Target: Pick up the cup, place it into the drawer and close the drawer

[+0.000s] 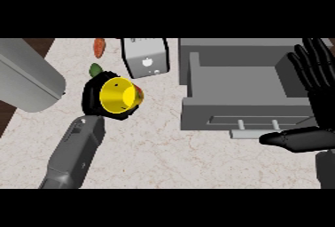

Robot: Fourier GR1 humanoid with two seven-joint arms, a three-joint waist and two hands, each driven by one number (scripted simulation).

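A yellow cup (119,95) lies tilted with its mouth toward the camera, left of centre on the counter. My left hand (91,91) is curled round it, black fingers wrapping its rim, so much of the cup's outside is hidden. The grey drawer (196,77) stands pulled open at the right, its inside bare, with a handle (258,124) on its front. My right hand (314,84) is open at the far right, fingers straight up over the drawer's right wall, thumb (288,138) pointing left by the handle.
A large grey cylinder (26,75) lies at the left edge. A grey boxy appliance (145,56) stands behind the cup. An orange-red item (99,47) and a green one (95,69) lie near the back. Marble counter (163,155) stretches in front.
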